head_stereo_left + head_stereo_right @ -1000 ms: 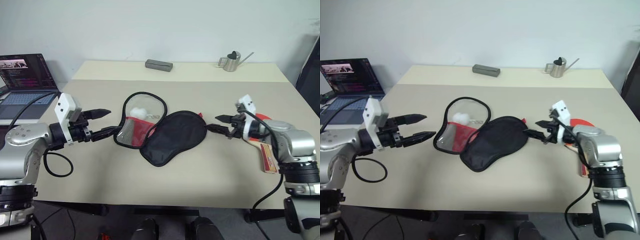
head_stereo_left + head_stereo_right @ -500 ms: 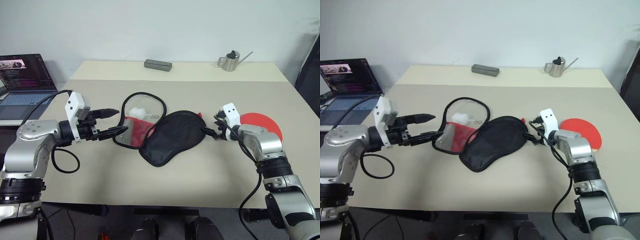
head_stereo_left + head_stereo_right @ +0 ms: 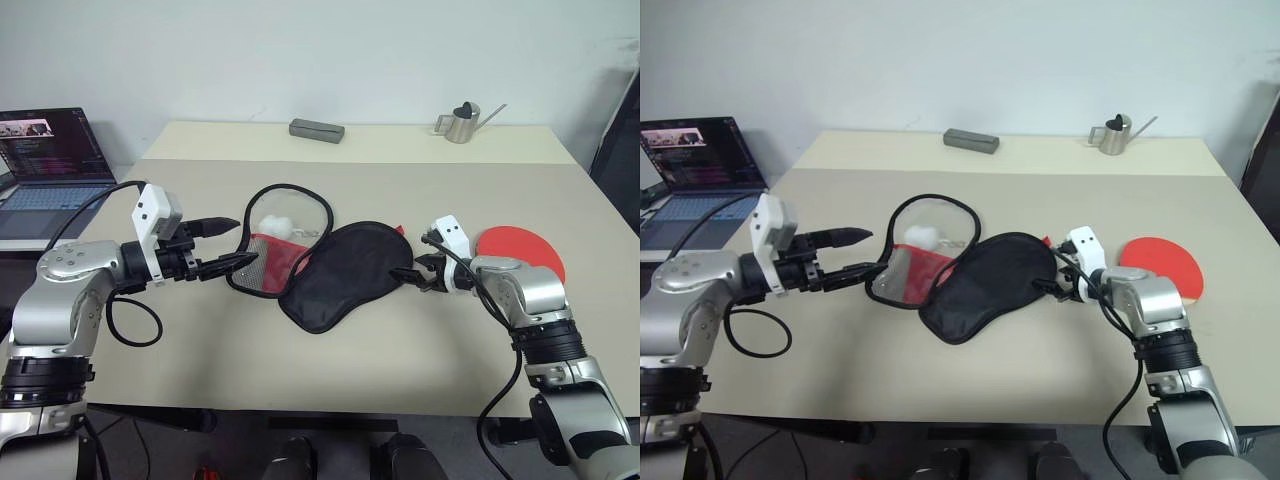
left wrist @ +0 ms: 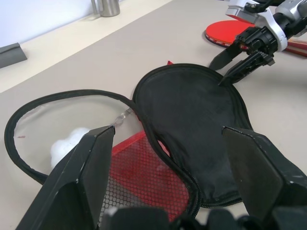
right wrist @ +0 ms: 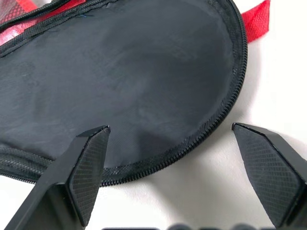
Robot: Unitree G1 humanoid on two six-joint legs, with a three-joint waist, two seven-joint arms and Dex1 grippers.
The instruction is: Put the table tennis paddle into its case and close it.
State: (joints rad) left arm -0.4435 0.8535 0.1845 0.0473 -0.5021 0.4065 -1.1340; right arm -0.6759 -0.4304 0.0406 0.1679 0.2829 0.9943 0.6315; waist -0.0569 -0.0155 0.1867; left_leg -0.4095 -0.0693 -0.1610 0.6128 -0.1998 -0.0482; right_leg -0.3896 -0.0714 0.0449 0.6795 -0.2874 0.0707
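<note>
We see the case (image 3: 325,265) lying unzipped in the middle of the desk (image 3: 400,340), its black half folded out beside the clear and red mesh half, the white pom-pom (image 3: 274,224) inside. The left end effector (image 3: 230,243) hovers at the case's left edge, fingers spread and empty. The right end effector (image 3: 412,272) sits at the black half's right rim, fingers also spread. The table tennis paddle (image 3: 520,243) lies on the desk just behind the right arm.

One red round-faced paddle (image 3: 520,247), one black-and-red soft zip case (image 3: 335,270), one open laptop (image 3: 45,165), one small metal watering can (image 3: 462,122), one grey rectangular box (image 3: 317,130).
</note>
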